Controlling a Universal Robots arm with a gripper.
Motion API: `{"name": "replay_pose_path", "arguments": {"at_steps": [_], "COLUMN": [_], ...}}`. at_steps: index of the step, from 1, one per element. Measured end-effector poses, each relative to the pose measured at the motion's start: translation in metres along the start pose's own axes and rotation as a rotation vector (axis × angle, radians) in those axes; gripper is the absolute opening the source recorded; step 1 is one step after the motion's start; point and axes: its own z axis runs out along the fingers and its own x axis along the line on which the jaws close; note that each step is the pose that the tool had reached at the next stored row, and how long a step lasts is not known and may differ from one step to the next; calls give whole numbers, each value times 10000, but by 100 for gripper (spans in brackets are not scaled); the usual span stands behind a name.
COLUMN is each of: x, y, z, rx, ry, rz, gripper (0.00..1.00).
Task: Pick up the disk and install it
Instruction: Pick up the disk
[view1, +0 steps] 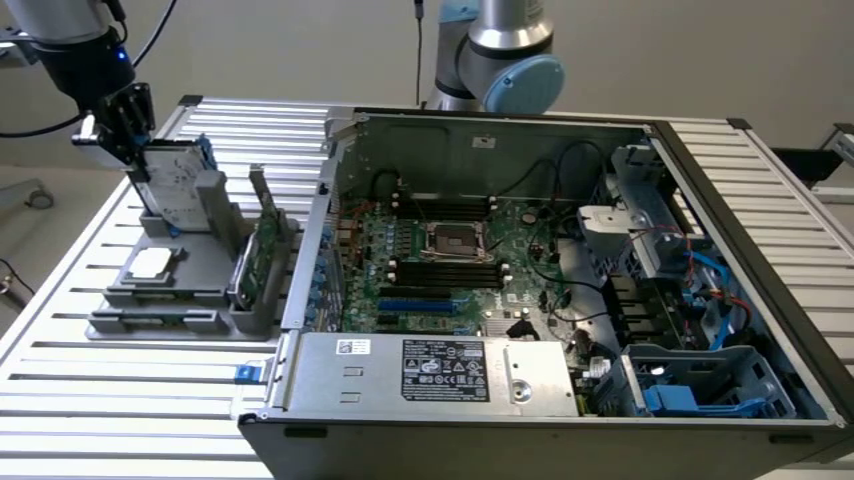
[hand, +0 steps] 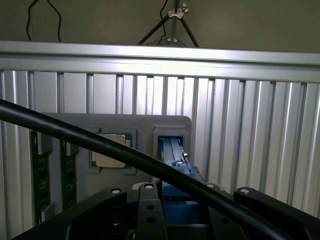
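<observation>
The disk (view1: 180, 180) stands upright in a slot of the grey holder (view1: 160, 322) at the exterior view's left, its white label and blue carrier edge showing. My gripper (view1: 131, 135) reaches down onto the disk's upper edge. In the wrist view the blue carrier frame of the disk (hand: 172, 155) runs from the holder's slot straight in between the black fingers (hand: 149, 210) of the gripper (hand: 180, 205), which sit against both sides of it. The disk's lower end is still in the slot.
A small silver processor chip (view1: 150, 262) and thin green circuit cards (view1: 267, 225) share the holder. The open computer case (view1: 534, 250), with a blue drive bay (view1: 707, 385), lies to the exterior view's right on the slatted aluminium table (view1: 120, 400). A black cable (hand: 100, 142) crosses the wrist view.
</observation>
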Motion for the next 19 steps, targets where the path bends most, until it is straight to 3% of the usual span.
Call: {"name": "replay_pose_path", "arguments": {"at_steps": [19], "x": [16], "y": [-15], "z": [-1], "rx": [-8], "ry": [0], "rz": [13], "gripper": [33]}}
